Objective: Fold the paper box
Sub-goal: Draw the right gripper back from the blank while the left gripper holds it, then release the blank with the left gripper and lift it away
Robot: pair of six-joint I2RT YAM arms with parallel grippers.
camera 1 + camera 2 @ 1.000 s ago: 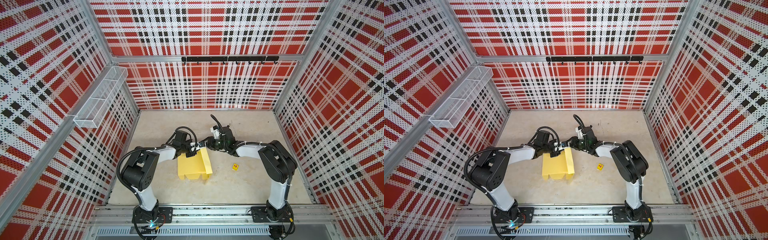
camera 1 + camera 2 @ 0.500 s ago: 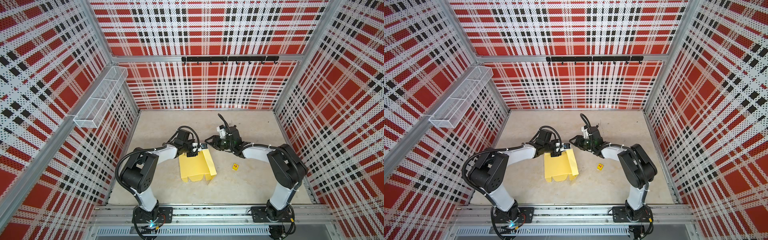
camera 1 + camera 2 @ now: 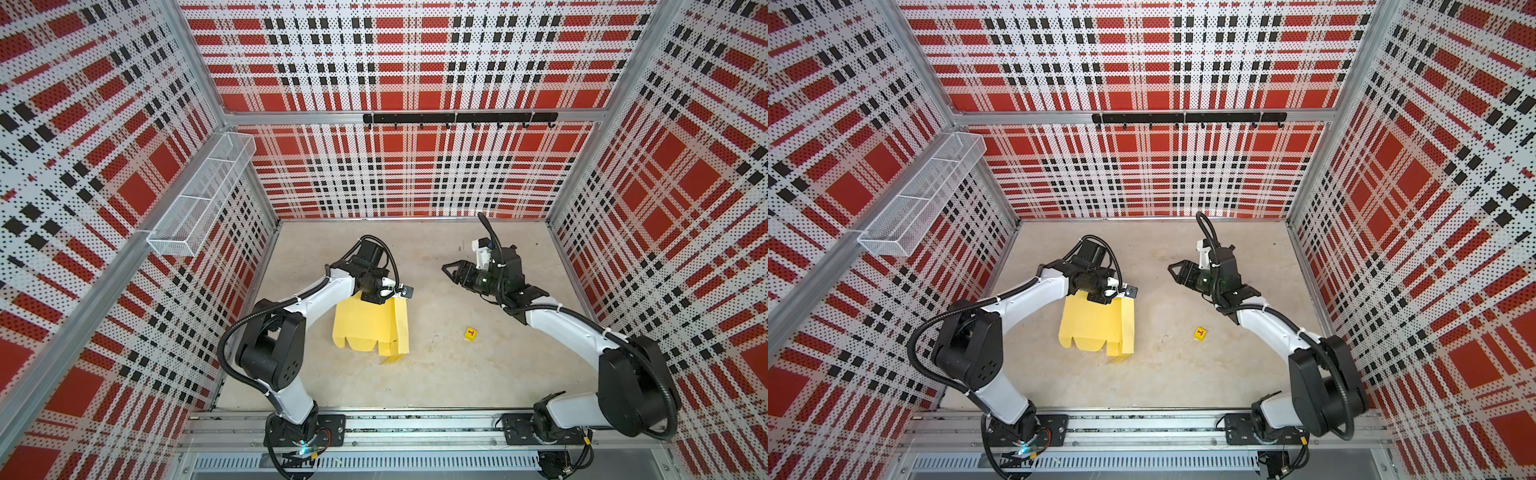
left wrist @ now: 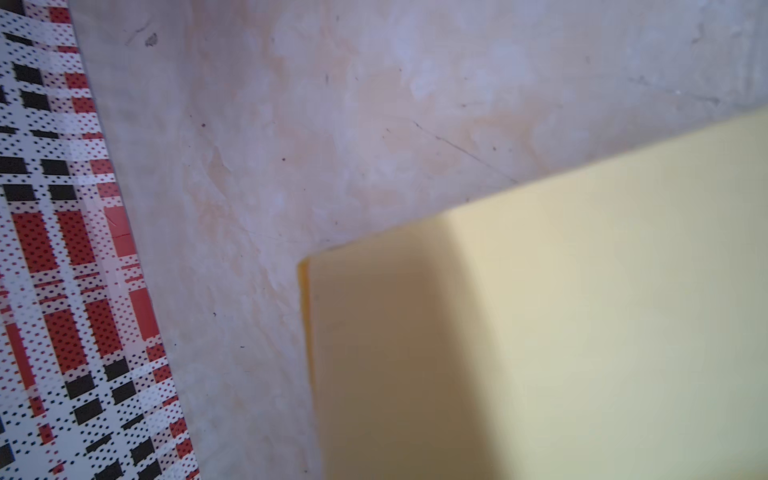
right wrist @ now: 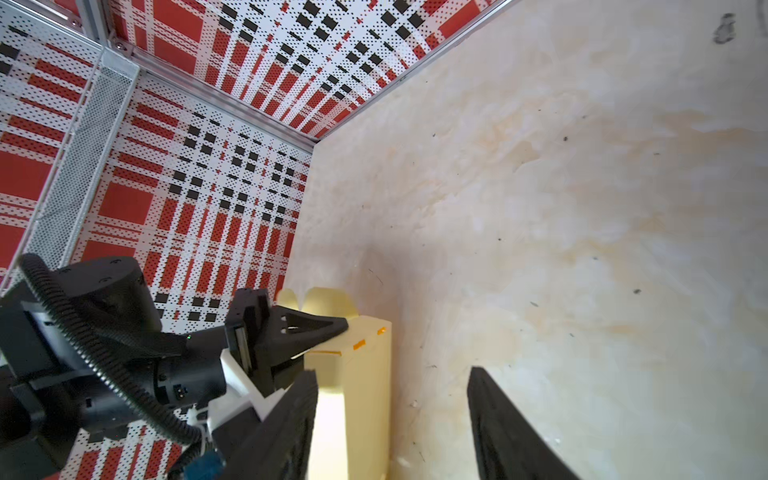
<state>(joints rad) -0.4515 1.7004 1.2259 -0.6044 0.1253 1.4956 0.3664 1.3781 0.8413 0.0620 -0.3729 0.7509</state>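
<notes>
The pale yellow paper box (image 3: 365, 328) (image 3: 1092, 328) lies partly folded on the floor in both top views, its right side panel standing up. My left gripper (image 3: 399, 293) (image 3: 1127, 291) is shut on the box's far edge; the right wrist view shows its fingers (image 5: 307, 328) pinching the thin card (image 5: 365, 374). In the left wrist view only a flat panel of the box (image 4: 582, 311) shows, and no fingers. My right gripper (image 3: 451, 270) (image 3: 1177, 270) (image 5: 390, 374) hangs open to the right of the box, apart from it and holding nothing.
A tiny yellow cube with a red letter (image 3: 471, 333) (image 3: 1200, 333) lies on the floor between the box and the right arm. A white wire basket (image 3: 199, 199) hangs on the left wall. A black hook rail (image 3: 457, 118) runs along the back wall.
My right gripper has left the box's far corner, drawn back to the right and opened wider. The left gripper has kept its hold, and the box has shifted slightly.
</notes>
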